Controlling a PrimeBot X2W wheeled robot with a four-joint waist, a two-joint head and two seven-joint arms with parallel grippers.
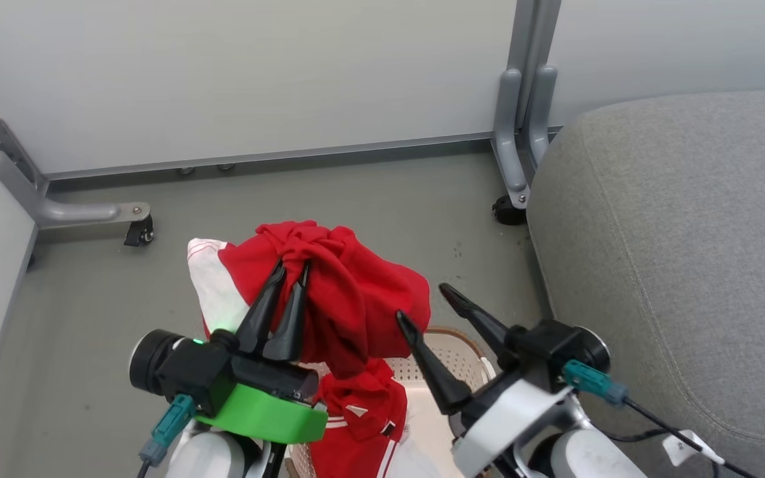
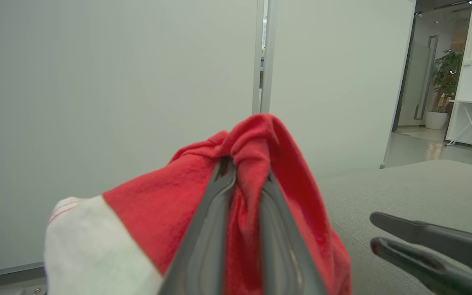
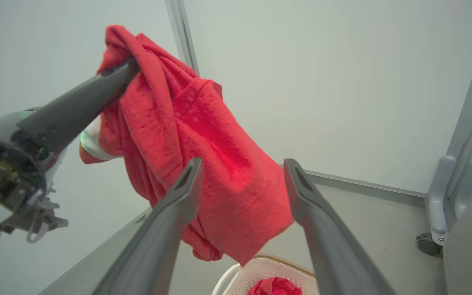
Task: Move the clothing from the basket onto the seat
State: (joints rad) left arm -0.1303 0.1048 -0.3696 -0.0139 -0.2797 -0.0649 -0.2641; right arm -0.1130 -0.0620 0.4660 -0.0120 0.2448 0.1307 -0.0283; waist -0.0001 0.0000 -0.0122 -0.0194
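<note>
Honestly, with the left gripper (image 1: 294,265) pinching the red garment (image 1: 356,292) and the right gripper (image 1: 421,302) spread empty, close the right one on the garment before releasing the left.
</note>
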